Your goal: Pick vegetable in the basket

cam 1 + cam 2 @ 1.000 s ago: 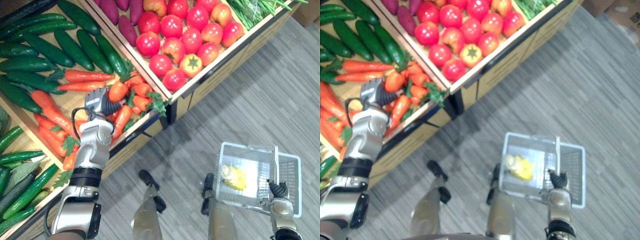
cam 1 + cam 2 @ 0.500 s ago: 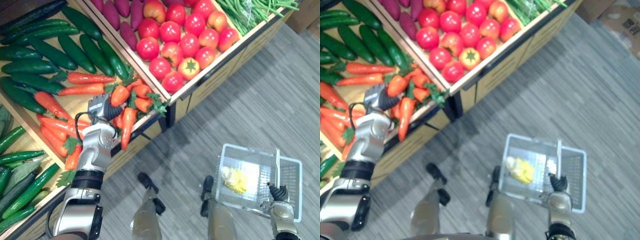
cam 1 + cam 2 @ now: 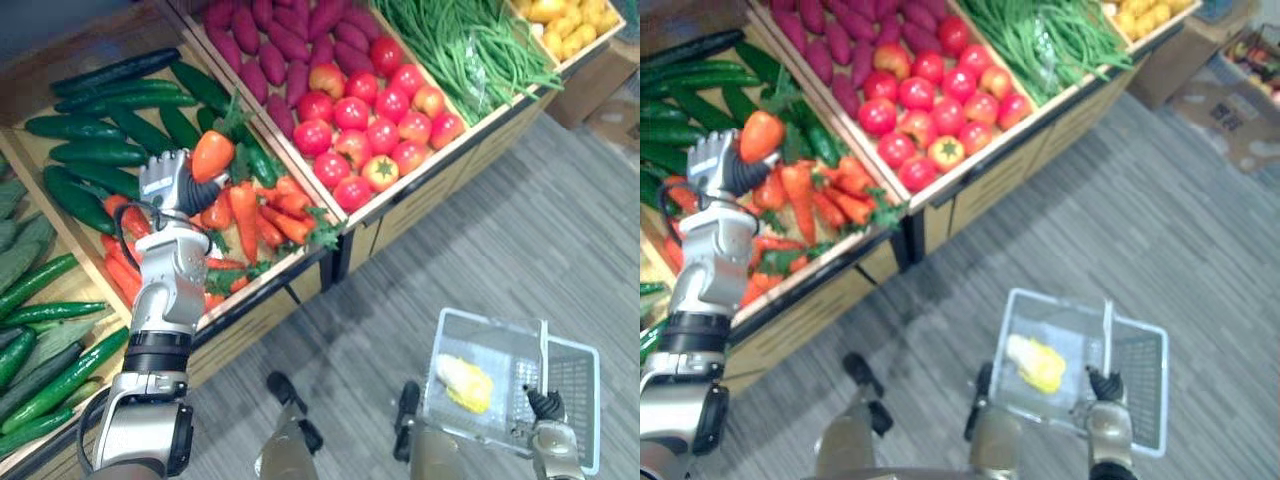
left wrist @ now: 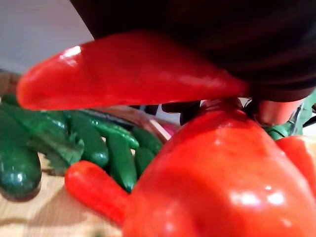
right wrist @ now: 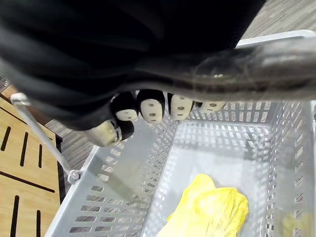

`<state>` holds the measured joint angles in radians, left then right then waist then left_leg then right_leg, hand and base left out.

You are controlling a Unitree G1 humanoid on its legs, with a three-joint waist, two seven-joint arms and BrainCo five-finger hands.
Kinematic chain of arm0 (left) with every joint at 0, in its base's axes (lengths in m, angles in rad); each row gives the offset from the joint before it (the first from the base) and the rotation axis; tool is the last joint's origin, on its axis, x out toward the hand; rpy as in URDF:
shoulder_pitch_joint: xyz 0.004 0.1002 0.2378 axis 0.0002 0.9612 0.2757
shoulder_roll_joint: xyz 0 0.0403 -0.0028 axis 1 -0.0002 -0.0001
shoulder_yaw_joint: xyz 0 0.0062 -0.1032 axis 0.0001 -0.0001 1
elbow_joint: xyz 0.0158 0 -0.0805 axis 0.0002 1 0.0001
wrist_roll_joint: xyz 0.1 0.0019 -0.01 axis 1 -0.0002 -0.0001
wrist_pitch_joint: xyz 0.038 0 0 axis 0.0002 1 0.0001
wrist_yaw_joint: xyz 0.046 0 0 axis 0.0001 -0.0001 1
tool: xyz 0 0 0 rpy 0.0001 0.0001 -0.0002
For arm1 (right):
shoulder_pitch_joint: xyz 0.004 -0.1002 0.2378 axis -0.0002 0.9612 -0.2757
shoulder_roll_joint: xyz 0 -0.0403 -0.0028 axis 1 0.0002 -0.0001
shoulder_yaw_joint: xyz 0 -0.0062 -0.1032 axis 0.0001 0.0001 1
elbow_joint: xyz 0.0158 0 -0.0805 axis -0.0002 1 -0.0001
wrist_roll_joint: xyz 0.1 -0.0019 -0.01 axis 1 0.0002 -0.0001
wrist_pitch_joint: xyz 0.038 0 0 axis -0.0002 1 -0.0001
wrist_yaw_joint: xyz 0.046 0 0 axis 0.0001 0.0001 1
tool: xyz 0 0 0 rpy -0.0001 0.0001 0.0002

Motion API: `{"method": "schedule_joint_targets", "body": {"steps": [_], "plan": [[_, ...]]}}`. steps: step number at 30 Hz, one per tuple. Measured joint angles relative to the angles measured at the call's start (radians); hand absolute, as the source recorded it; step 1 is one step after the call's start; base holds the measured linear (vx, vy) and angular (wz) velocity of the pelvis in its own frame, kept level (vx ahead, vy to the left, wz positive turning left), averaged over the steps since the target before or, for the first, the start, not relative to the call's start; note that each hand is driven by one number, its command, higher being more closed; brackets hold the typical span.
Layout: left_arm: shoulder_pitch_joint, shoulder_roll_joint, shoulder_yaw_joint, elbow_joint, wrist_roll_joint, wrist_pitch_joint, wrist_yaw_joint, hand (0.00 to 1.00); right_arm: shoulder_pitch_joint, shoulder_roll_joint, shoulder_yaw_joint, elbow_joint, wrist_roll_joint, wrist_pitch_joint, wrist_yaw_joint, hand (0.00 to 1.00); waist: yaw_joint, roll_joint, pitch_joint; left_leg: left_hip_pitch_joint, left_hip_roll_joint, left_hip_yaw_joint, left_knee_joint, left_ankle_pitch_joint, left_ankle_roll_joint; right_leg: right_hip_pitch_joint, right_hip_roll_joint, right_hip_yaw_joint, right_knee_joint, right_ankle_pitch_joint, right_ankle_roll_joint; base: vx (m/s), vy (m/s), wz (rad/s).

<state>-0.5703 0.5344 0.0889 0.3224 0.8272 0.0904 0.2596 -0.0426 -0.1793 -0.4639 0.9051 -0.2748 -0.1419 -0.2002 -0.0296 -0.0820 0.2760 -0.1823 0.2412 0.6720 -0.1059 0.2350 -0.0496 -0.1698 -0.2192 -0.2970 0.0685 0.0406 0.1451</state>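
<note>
My left hand [image 3: 165, 182] is shut on a short orange carrot [image 3: 212, 155] and holds it up over the carrot bin [image 3: 262, 210], near the cucumbers. In the left wrist view the carrot [image 4: 217, 187] looms right against the hand. At the lower right, my right hand [image 3: 545, 405] is curled round the handle [image 5: 276, 59] of a white plastic basket [image 3: 570, 380] that hangs above the floor. A yellow vegetable [image 3: 462, 382] lies inside the basket, and the right wrist view shows it as a yellow vegetable [image 5: 207, 210] below the fingers [image 5: 148, 106].
The wooden stand holds bins of cucumbers [image 3: 95, 155], purple sweet potatoes [image 3: 280, 40], tomatoes [image 3: 375, 120], green beans [image 3: 460, 45] and yellow fruit [image 3: 560, 15]. A cardboard box [image 3: 600, 85] stands on the grey floor at the far right.
The left hand has lifted the carrot out of the carrot pile and raised it towards the cucumbers. The camera has shifted, so more of the stand shows. The right hand still holds the basket.
</note>
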Motion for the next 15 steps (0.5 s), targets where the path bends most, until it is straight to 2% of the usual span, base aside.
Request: {"method": "schedule_joint_targets", "body": {"steps": [4, 10, 15], "plan": [[0.032, 0.001, 0.001, -0.072, 0.0, -0.004, 0.0, 1.0, 0.008, 0.002, -0.001, 0.014, -0.001, 0.001, 0.004, 1.0, 0.002, -0.002, -0.027, 0.018, 0.0, -0.001, 0.0, -0.002, -0.002, 0.02, 0.0, 0.0, -0.002, 0.0, 0.0, 0.0, 0.0, 0.01], [0.148, 0.001, 0.005, -0.204, 0.002, -0.051, 0.0, 1.0, 0.049, 0.001, -0.011, 0.014, -0.002, 0.002, 0.012, 1.0, 0.002, 0.0, -0.092, 0.032, 0.0, -0.001, 0.0, -0.01, -0.012, 0.045, 0.002, 0.0, -0.025, -0.003, -0.004, 0.0, 0.0, 0.01], [0.216, 0.001, -0.005, -0.288, 0.002, -0.076, 0.0, 1.0, 0.05, 0.001, -0.031, 0.011, -0.004, 0.006, 0.012, 1.0, 0.003, 0.001, -0.105, 0.048, -0.001, -0.002, 0.0, -0.011, -0.014, 0.07, 0.003, -0.007, -0.037, -0.002, -0.003, 0.0, 0.003, 0.02]]}}
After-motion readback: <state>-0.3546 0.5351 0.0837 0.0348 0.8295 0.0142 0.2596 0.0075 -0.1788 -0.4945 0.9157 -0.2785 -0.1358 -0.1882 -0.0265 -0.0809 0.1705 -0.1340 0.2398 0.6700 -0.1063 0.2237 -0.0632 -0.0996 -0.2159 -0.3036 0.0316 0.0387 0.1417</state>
